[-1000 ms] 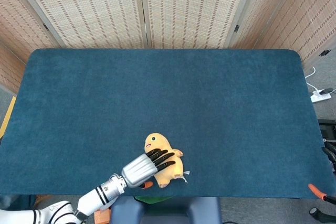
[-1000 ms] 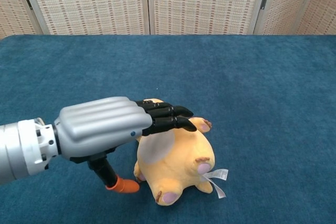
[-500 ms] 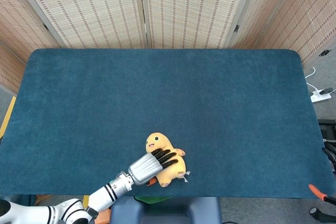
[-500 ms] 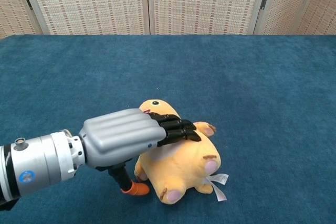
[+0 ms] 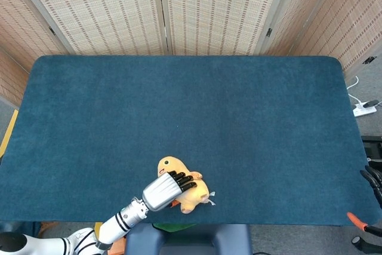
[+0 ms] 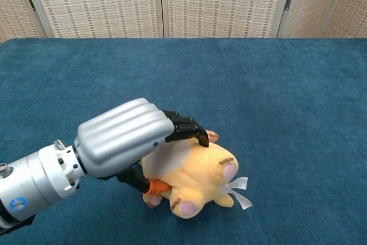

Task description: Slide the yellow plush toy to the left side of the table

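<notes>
Under my left hand point(image 6: 129, 136) lies the yellow plush toy point(image 6: 198, 183), soft and rounded, pink-soled feet up, white tag trailing; my fingers point(image 6: 186, 129) curl over it, thumb tucked beneath, on the blue worktop point(image 6: 287, 96).

No readable text, labels, brands or numbers anywhere. White tag point(image 6: 239, 190) on yellow plush toy point(image 6: 198, 179): too small to read. Round blue mark point(image 6: 19, 203) on left wrist: illegible.
</notes>
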Robot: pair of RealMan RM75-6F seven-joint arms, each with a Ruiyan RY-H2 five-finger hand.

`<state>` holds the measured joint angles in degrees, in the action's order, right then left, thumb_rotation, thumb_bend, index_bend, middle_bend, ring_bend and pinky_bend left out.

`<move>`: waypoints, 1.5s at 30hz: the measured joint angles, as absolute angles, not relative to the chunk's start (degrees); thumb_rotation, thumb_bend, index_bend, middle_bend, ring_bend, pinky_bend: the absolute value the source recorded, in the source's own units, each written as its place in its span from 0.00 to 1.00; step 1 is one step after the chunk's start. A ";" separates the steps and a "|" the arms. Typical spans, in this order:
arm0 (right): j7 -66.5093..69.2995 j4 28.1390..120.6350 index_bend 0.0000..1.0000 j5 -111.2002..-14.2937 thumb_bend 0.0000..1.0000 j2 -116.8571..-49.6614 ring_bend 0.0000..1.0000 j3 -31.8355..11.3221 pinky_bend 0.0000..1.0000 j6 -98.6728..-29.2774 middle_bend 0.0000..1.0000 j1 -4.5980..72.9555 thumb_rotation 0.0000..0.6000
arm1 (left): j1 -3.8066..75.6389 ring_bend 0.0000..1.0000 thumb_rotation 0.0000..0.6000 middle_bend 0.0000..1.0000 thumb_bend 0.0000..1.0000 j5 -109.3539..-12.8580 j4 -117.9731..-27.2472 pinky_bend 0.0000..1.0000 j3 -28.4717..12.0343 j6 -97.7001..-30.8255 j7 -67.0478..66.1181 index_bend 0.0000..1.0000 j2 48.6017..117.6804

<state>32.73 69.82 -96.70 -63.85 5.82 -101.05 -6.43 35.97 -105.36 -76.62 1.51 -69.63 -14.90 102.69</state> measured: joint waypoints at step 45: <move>13.80 84.43 0.00 -102.83 0.14 -64.06 0.00 7.38 0.00 -99.25 0.00 -6.68 1.00 | 23.52 0.50 1.00 0.57 0.46 -111.82 -26.99 0.73 13.04 -95.28 23.71 0.45 97.82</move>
<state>13.80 84.43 -102.83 -64.06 7.38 -99.25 -6.68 23.52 -111.82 -26.99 13.04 -95.28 23.71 97.82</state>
